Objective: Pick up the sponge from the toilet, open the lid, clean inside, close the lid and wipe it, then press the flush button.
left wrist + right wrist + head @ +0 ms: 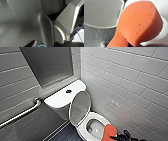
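Right gripper (117, 137) is low in the head view's right corner, jaws pinched shut on the narrow middle of the sponge (109, 132). One end of the pad sticks up past them, right at the near rim of the toilet (98, 117). Lid (80, 107) is up, leaning back against the tank (58, 98). Flush button (68, 91) sits mid tank top. On the right wrist cam the sponge is super close w/ white bowl behind.
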Controlling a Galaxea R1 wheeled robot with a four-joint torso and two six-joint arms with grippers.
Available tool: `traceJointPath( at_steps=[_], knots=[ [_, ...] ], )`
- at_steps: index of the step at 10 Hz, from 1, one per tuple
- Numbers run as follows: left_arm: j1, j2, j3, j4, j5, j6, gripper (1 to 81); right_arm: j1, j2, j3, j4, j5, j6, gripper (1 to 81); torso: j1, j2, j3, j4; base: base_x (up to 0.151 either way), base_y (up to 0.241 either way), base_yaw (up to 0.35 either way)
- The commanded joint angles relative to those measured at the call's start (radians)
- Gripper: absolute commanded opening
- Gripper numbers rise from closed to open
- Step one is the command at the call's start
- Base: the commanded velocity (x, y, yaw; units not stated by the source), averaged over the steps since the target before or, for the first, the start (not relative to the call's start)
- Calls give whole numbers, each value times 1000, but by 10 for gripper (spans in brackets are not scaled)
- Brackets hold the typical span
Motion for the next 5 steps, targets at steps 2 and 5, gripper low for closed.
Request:
traceJointPath(
  at_steps=[2, 5],
  knots=[
    [16, -4, 11, -20, 85, 3, 811, 195, 2, -18, 63, -97, 3, 10, 6, -9, -111, 0, 0, 0, 0],
    [16, 2, 8, -26, 85, 3, 811, 251, 60, -89, 67, -127, 3, 10, 12, -16, -90, 0, 0, 0, 0]
  ],
)
